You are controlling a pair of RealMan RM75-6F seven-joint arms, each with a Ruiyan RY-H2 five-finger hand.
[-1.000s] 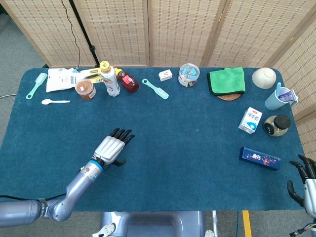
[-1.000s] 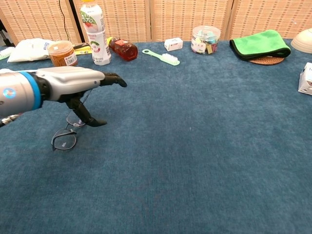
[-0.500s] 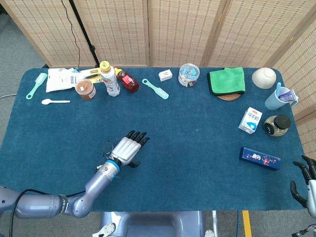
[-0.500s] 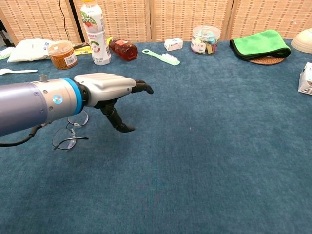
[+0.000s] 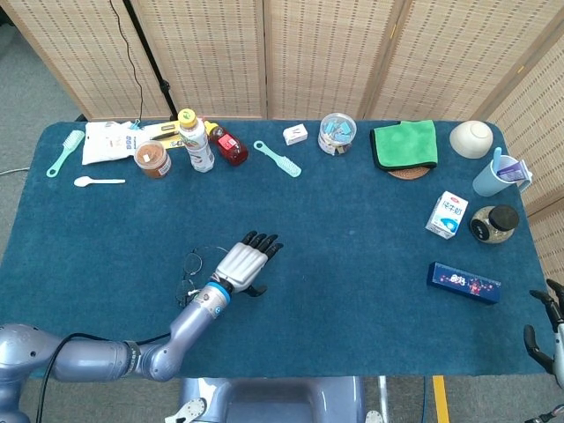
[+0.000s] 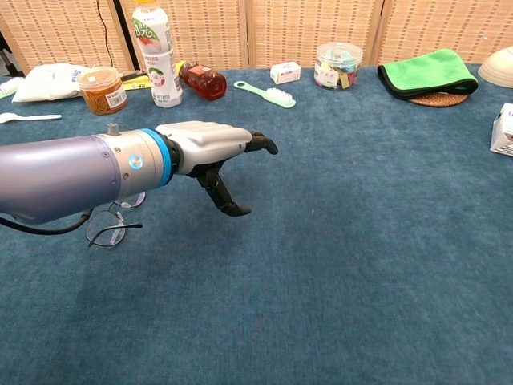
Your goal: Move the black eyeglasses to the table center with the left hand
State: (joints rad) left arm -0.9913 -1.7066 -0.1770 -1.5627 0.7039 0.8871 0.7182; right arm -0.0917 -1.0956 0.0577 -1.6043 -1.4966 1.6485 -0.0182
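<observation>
Black eyeglasses [image 5: 191,271] lay behind on the desk [image 5: 352,264] while our left robot hand [image 5: 244,268], fingers spread and empty, had advanced centerward.

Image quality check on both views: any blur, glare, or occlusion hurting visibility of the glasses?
Head view: sharp and evenly lit, but the black eyeglasses are tiny, thin lines on dark cloth. Chest view: the left hand and forearm loom large, hiding part of the frames, with a soft shadow on the table; no glare.
</observation>
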